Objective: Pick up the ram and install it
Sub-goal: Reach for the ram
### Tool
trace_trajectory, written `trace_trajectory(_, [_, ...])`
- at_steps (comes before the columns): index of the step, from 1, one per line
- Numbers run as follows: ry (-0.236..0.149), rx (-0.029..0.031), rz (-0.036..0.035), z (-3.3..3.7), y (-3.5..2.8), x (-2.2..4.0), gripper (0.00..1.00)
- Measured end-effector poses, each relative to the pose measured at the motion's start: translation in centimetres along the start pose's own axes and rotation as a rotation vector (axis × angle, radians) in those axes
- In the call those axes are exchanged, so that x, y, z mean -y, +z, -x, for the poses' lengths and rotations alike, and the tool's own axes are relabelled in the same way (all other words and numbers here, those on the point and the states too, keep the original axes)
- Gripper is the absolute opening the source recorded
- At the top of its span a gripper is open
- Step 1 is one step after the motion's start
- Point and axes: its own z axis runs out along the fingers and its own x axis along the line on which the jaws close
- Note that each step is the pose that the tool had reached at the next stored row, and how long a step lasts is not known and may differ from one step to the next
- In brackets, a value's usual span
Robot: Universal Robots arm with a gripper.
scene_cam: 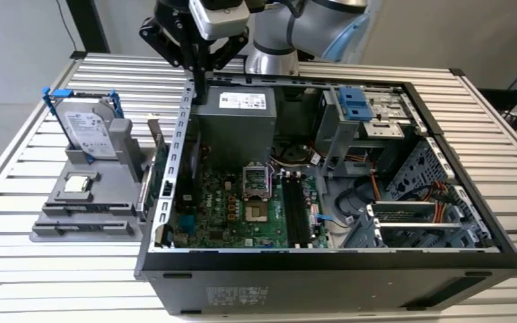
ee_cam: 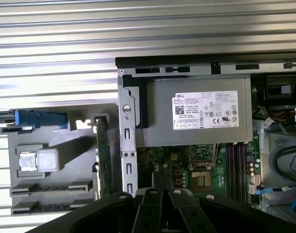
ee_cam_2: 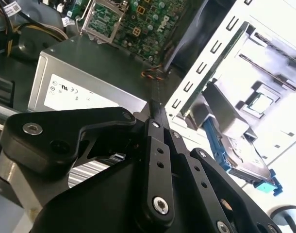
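Your gripper hangs above the far edge of the computer case, over the line where its side wall meets the power supply. The fingers are pinched narrow with nothing between them. The ram is not in hand: it stands on edge in the grey holder on the surface, in the two long grooves at the end away from the power supply.

I judge the approach to it to be your main hazard. A descent slightly off line would land a finger on the holder instead of astride the stick, and fingers this narrow would strike its top edge rather than straddle it. A skewed grip could tilt the thin board, jam it in its groove, or leave it crooked for the black memory slots.

The holder also carries the hard drive, upright in its blue frame, and the square processor chip, lying in a recess. Inside the case, the processor socket looks open and the slots appear unfilled
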Motion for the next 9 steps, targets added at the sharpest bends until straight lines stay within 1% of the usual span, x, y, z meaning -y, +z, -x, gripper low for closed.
trace_trajectory(9, [0.0, 0.0001, 0.0001, -1.48, -0.03, 0.11, 0.0])
